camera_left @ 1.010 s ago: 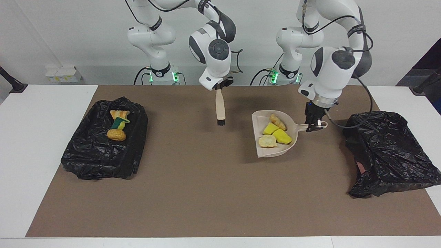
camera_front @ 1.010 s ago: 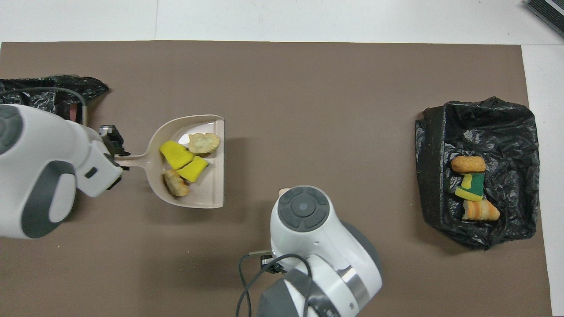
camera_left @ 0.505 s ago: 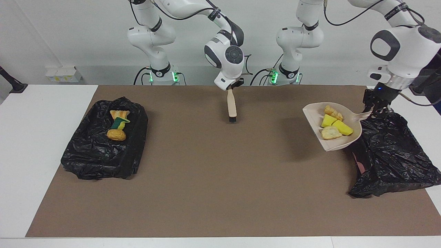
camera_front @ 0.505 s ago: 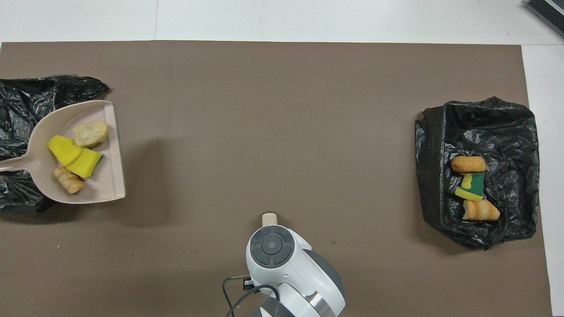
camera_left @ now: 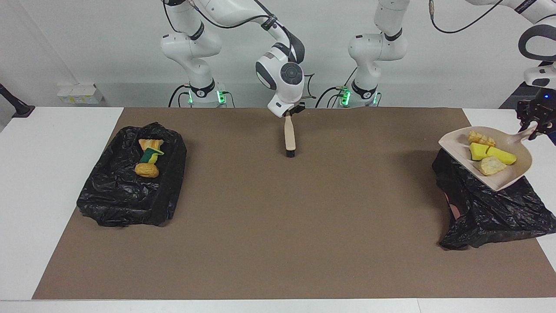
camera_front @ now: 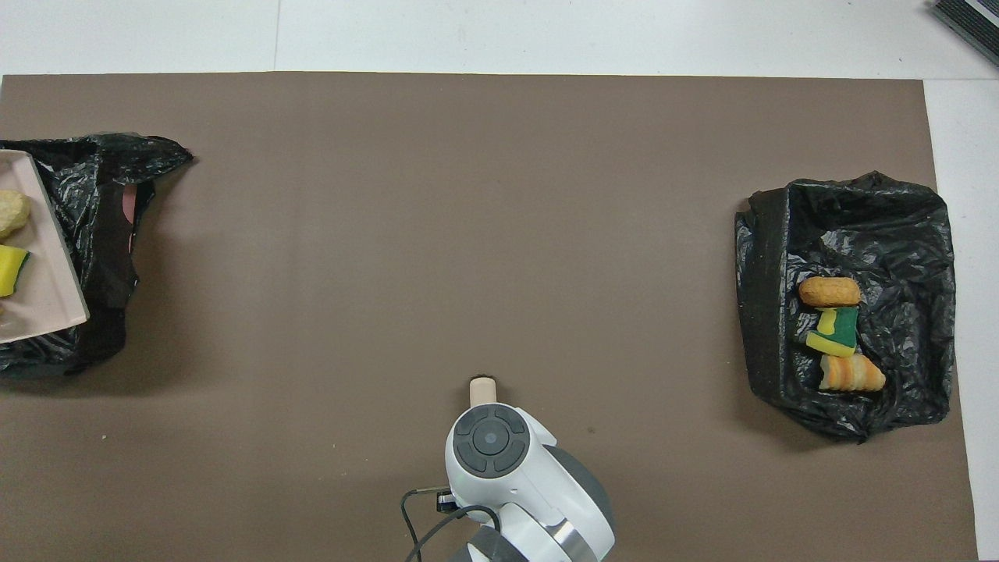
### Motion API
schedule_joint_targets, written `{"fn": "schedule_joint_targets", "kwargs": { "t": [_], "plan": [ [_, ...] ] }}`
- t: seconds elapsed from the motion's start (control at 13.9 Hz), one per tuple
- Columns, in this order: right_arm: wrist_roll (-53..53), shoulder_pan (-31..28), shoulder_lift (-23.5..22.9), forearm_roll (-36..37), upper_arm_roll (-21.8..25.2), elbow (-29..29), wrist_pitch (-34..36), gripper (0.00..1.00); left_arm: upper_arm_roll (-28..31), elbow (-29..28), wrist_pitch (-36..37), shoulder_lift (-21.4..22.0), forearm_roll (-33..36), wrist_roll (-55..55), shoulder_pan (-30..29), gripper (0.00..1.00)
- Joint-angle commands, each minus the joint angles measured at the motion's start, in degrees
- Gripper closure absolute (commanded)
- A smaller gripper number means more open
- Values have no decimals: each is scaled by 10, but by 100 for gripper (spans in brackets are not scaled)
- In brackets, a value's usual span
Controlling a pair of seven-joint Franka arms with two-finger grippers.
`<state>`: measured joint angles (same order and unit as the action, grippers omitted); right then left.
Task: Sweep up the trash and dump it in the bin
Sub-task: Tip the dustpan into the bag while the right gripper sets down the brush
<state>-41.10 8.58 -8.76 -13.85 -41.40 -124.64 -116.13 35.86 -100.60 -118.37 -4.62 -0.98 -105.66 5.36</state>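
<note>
The left gripper point(camera_left: 535, 124), jaws clenched on the dustpan point(camera_left: 493, 163), is holding trash point(camera_left: 488, 151) over the bin point(camera_left: 486, 208), tipping next, while the right gripper point(camera_left: 290, 111) is gripping the brush point(camera_left: 289, 139).

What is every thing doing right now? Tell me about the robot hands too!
Dustpan: lifted over a black bag, loaded.
Trash: four scraps in the dustpan, not dumped.
Left gripper: shut on the dustpan's handle.
Brush: resting on the table.
Right gripper: shut on the brush.
Black bag: crumpled under the dustpan.
Lined bin: open, three scraps inside.
</note>
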Motion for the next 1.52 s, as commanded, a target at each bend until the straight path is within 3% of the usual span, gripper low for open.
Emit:
{"fn": "schedule_joint_targets", "kwargs": {
  "t": [0.0, 0.07, 0.14, 0.36, 0.58, 0.87, 1.08, 1.44],
  "plan": [
    [0, -8, -5, 9, -6, 5, -9, 31, 0, 81, 14, -51, 40, -6, -32, 100],
    [1, -8, -7, 26, -6, 11, -9, 2, 0, 83, 15, -52, 56, -6, -33, 100],
    [1, -12, -5, 35, -5, 18, -9, 0, -1, 82, 11, -53, 84, -4, -32, 100],
    [0, -19, -3, 71, 23, 50, -10, 0, -8, 87, -46, -75, 190, 1, -28, 100],
    [24, -18, 11, 111, 98, 98, -2, 0, -29, 82, -78, -80, 286, 19, -27, 100],
    [172, -17, 39, 142, 229, 142, 8, 0, -54, 76, -69, -75, 402, 49, -20, 100],
    [263, -18, 41, 162, 313, 192, 42, 0, -98, 88, -27, -68, 514, 93, -22, 100],
    [405, -18, 90, 151, 433, 222, 91, 0, -151, 125, 87, -58, 543, 125, -21, 100]
  ]
}}
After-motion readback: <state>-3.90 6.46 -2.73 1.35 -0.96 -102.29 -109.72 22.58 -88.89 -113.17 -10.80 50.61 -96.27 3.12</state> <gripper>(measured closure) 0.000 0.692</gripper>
